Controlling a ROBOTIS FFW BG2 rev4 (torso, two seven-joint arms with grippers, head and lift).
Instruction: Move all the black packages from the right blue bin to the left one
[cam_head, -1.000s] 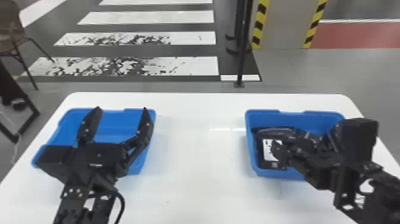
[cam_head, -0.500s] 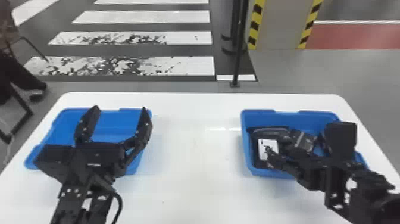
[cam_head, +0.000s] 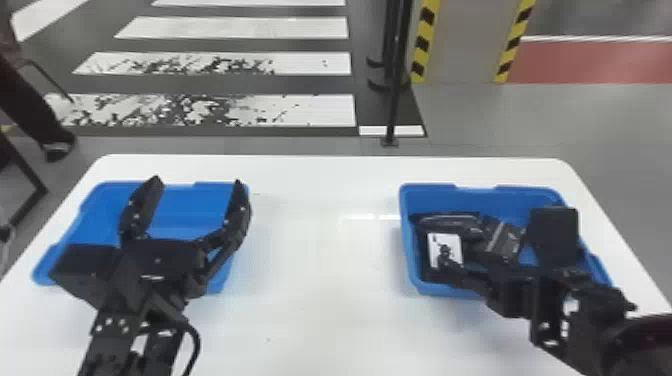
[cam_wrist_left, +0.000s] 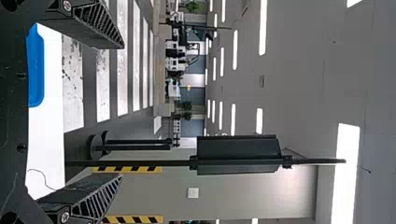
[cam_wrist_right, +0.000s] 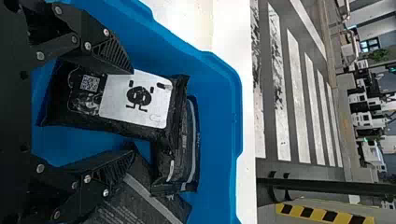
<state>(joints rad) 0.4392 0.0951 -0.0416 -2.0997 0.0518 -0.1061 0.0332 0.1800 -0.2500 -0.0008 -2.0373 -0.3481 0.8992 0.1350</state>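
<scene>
My left gripper (cam_head: 198, 183) stands open above the left blue bin (cam_head: 192, 200), whose visible floor is bare; in the left wrist view that gripper (cam_wrist_left: 122, 111) has nothing between its fingers. Over the right blue bin (cam_head: 430, 192), my right gripper (cam_head: 510, 295) is low at its near side. Several black packages lie inside, among them a white-labelled one (cam_head: 425, 250). The right wrist view has the open gripper (cam_wrist_right: 130, 108) around this labelled package (cam_wrist_right: 116, 119), one finger overlapping its edge. Another package (cam_wrist_right: 189, 144) lies beyond, and a third (cam_wrist_right: 135, 200) beside the other finger.
Both bins stand on a white table (cam_head: 310, 300), with a wide gap of tabletop between them. Beyond the table's far edge, a thin black post (cam_head: 395, 100) rises from the floor.
The right gripper has moved down over the right bin, toward the labelled package. My left gripper has kept its place over the left bin. The head view has shifted slightly.
</scene>
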